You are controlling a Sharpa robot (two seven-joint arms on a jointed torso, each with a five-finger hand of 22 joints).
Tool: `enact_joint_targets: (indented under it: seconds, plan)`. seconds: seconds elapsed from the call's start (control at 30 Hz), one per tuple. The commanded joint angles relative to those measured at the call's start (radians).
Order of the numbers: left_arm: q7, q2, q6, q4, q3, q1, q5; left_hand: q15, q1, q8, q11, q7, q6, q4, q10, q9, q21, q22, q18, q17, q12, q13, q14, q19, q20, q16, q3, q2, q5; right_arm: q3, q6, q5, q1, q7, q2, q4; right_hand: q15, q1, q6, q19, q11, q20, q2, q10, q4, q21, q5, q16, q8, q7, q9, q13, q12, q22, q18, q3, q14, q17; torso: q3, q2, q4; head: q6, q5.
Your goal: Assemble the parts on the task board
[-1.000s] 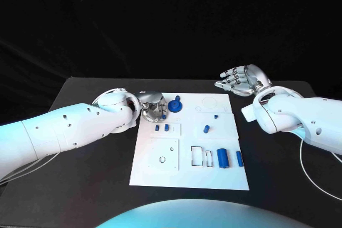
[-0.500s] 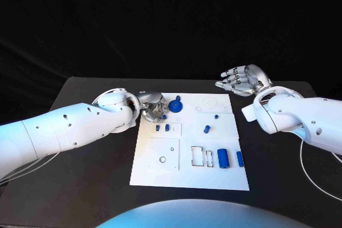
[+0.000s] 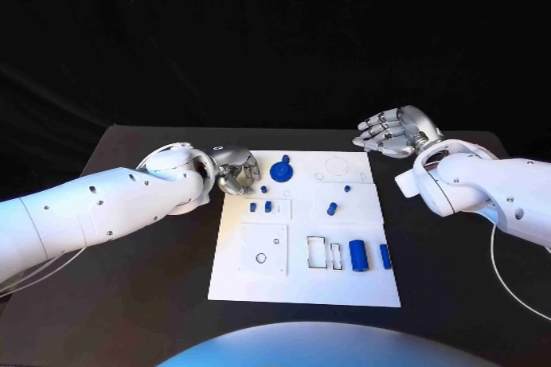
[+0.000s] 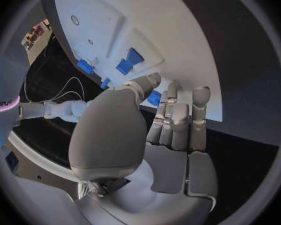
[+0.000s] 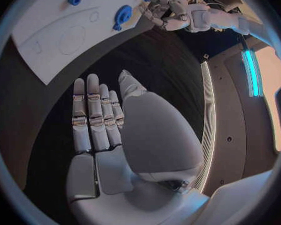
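White task board (image 3: 247, 283) lies mid-desk (image 3: 127, 303), small blue parts (image 3: 359, 255) scattered on it. Left hand (image 3: 236, 170) at its far-left corner hovers empty near a blue piece (image 4: 154, 98); right hand (image 3: 394, 131) hovers beyond, fingers spread, empty.

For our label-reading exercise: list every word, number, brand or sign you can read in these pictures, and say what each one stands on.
No text can be read for certain.
Dark lettering on the lit white panel in the left wrist view: too blurred to read.
The task board bears only printed outlines, no words or numbers.
The blue parts, left hand and right hand carry no visible labels.
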Motion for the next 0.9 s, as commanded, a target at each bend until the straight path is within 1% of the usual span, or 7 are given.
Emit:
enact_joint_targets:
  seconds: [0.03, 0.17, 0.27, 0.4, 0.5, 0.6, 0.9]
  plan:
    - [0.031, -0.025, -0.031, 0.010, 0.009, 0.001, 0.197, 0.004, 0.026, 0.008, 0.006, 0.005, 0.018, -0.014, -0.013, -0.003, -0.022, -0.033, 0.023, -0.051, -0.010, 0.001, -0.029, -0.029, 0.003, -0.019, 0.031, 0.004, 0.003, 0.000, 0.191, -0.229, 0.000, -0.047, -0.017, 0.006, -0.032, 0.014, 0.043, 0.060, -0.025, -0.032, -0.023, 0.081, 0.010, 0.048, -0.001, 0.030, 0.007, -0.021, -0.002, 0.001, -0.034, 0.026, 0.014, 0.052, 0.090, 0.024, 0.0006, 0.001, -0.0012, 0.006, -0.016]
    - [0.061, -0.065, -0.039, 0.026, 0.018, 0.001, 0.467, 0.004, 0.044, 0.003, 0.007, 0.008, 0.015, -0.032, -0.009, -0.008, -0.005, -0.011, 0.019, -0.025, -0.009, 0.003, -0.014, -0.012, 0.003, -0.014, 0.057, 0.006, 0.004, 0.000, 0.291, -0.416, 0.000, -0.087, -0.037, 0.017, -0.065, -0.003, 0.086, 0.141, -0.048, -0.073, -0.074, 0.166, 0.026, 0.140, -0.003, 0.118, 0.000, -0.044, -0.003, 0.004, -0.115, 0.088, 0.011, 0.108, 0.221, 0.105, 0.0002, 0.001, -0.0027, 0.008, -0.039]
    - [0.116, -0.093, -0.059, 0.040, 0.022, 0.001, 0.630, 0.020, 0.048, 0.006, 0.030, 0.025, 0.030, -0.058, -0.057, -0.014, -0.051, -0.087, 0.037, -0.269, -0.038, -0.010, -0.157, -0.109, 0.014, -0.094, 0.097, 0.004, 0.005, 0.000, 0.326, -0.541, -0.001, -0.108, -0.047, 0.026, -0.074, -0.026, 0.098, 0.181, -0.053, -0.093, -0.103, 0.199, 0.027, 0.219, -0.005, 0.247, -0.016, -0.050, -0.003, 0.007, -0.181, 0.151, 0.009, 0.142, 0.283, 0.203, 0.0007, 0.000, -0.0016, 0.011, -0.045]
    - [0.192, -0.123, -0.078, 0.060, 0.025, 0.000, 0.858, 0.022, 0.049, 0.008, 0.034, 0.030, 0.036, -0.068, -0.059, -0.015, -0.047, -0.083, 0.038, -0.308, -0.039, -0.012, -0.179, -0.117, 0.016, -0.112, 0.108, 0.010, 0.005, 0.000, 0.338, -0.653, -0.002, -0.126, -0.050, 0.035, -0.073, -0.050, 0.099, 0.200, -0.055, -0.101, -0.127, 0.203, 0.022, 0.297, -0.006, 0.534, -0.033, -0.050, 0.001, 0.011, -0.237, 0.222, 0.007, 0.170, 0.309, 0.459, 0.0006, 0.000, -0.0019, 0.014, -0.054]
    - [0.259, -0.142, -0.094, 0.086, 0.025, -0.001, 1.074, 0.023, 0.042, 0.008, 0.034, 0.031, 0.038, -0.067, -0.053, -0.017, -0.044, -0.081, 0.038, -0.303, -0.033, -0.010, -0.173, -0.121, 0.018, -0.113, 0.110, 0.020, 0.004, 0.000, 0.332, -0.727, -0.009, -0.143, -0.047, 0.041, -0.071, -0.062, 0.099, 0.211, -0.053, -0.102, -0.130, 0.202, 0.017, 0.349, -0.005, 0.705, -0.039, -0.051, 0.005, 0.014, -0.260, 0.270, 0.007, 0.183, 0.323, 0.623, 0.0010, 0.000, -0.0010, 0.016, -0.059]
    - [0.318, -0.158, -0.106, 0.112, 0.025, -0.004, 1.211, 0.025, 0.034, 0.007, 0.035, 0.032, 0.035, -0.067, -0.059, -0.018, -0.045, -0.081, 0.038, -0.342, -0.032, -0.011, -0.196, -0.126, 0.020, -0.125, 0.108, 0.023, 0.002, 0.000, 0.323, -0.778, -0.019, -0.161, -0.039, 0.044, -0.064, -0.074, 0.097, 0.266, -0.047, -0.101, -0.137, 0.192, 0.007, 0.562, -0.006, 0.855, -0.048, -0.046, 0.010, 0.014, -0.287, 0.462, -0.020, 0.191, 0.333, 0.762, -0.0003, -0.001, 0.0011, 0.017, -0.062]
    - [0.400, -0.190, -0.101, 0.176, 0.026, -0.013, 1.351, 0.027, 0.007, 0.012, 0.035, 0.030, 0.037, -0.060, -0.069, -0.019, -0.056, -0.088, 0.038, -0.355, -0.025, -0.010, -0.203, -0.134, 0.024, -0.129, 0.089, 0.026, 0.001, 0.000, 0.309, -0.825, -0.046, -0.195, 0.007, 0.023, -0.064, -0.083, 0.106, 0.322, -0.042, -0.089, -0.132, 0.208, -0.004, 0.801, -0.005, 0.995, -0.057, -0.038, 0.019, 0.016, -0.304, 0.681, -0.053, 0.225, 0.340, 0.902, 0.0004, 0.000, 0.0021, 0.021, -0.064]
